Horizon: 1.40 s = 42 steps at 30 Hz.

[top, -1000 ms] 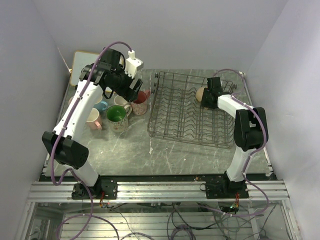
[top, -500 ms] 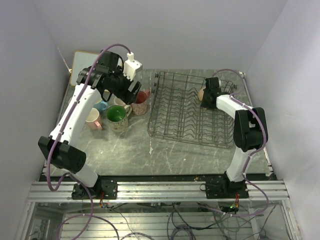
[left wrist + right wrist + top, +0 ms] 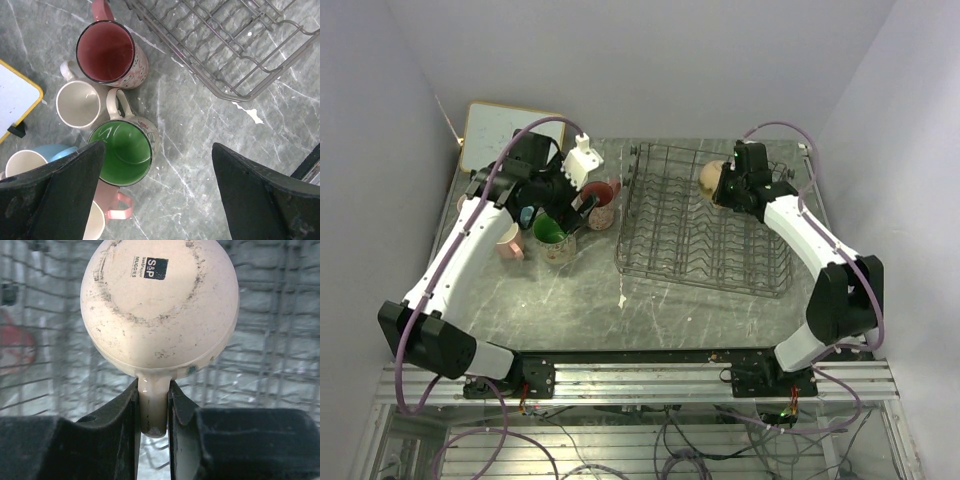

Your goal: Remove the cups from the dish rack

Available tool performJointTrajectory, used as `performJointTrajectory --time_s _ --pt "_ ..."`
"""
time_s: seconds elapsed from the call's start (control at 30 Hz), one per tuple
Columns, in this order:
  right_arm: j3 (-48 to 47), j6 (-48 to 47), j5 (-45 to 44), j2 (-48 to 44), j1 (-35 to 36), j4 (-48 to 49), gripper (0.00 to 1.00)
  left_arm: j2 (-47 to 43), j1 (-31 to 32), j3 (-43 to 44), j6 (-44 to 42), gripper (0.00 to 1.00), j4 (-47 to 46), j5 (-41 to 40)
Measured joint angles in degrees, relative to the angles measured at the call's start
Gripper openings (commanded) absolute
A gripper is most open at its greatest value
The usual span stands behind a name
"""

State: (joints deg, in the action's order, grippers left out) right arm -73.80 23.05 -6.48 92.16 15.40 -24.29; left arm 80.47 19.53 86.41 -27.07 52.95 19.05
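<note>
Grip on the tan mug (image 3: 160,310) by its handle, with the right end effector (image 3: 155,405) clamped on either side and the mug's base turned to the wrist camera. Held up over the far end of the dish rack (image 3: 700,235). Over on the other side, left end effector (image 3: 157,190) spread wide, holding nothing, hovering above the desk (image 3: 200,150) just beside the rack. Below it, standing upright and bunched together: dark pink-red mug (image 3: 107,52), cream-white mug (image 3: 77,102), green-lined mug (image 3: 122,150) nearest the fingers.

Clustered cups (image 3: 553,230) crowd the table (image 3: 582,302) left of the dish rack (image 3: 705,226)
</note>
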Motion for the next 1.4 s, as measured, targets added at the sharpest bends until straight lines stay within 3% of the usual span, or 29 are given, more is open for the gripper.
performJointTrajectory --time_s 0.23,0.4,0.53,0.67,0.83,1.03,1.4 --pt "3.0 7.8 12.8 -5.3 2.0 -0.1 0.00 -3.9 0.0 -6.8 -4.7 0.98 -5.3 2.1" --pt "3.0 14.9 21.7 -5.9 7.2 1.9 0.00 -9.3 0.0 -14.1 -11.7 0.98 -10.6 2.1" --pt "6.6 24.9 31.2 -8.4 10.8 11.4 0.00 -15.5 0.0 -20.3 -17.4 0.98 -15.4 2.3" --pt "12.9 38.4 38.3 -10.7 13.5 26.9 0.00 -24.2 0.0 -26.6 -22.4 0.97 -21.7 4.4" --pt "16.2 50.7 42.5 -10.3 17.5 39.4 0.00 -32.3 0.0 -31.2 -26.0 0.96 -30.4 7.0" --pt "16.3 60.2 44.4 -9.7 22.5 51.2 0.00 -36.0 0.0 -33.5 -28.2 0.95 -37.1 8.3" --pt "16.3 66.7 44.7 -7.8 29.0 59.3 0.00 -37.8 0.0 -33.5 -28.1 0.78 -41.7 8.9"
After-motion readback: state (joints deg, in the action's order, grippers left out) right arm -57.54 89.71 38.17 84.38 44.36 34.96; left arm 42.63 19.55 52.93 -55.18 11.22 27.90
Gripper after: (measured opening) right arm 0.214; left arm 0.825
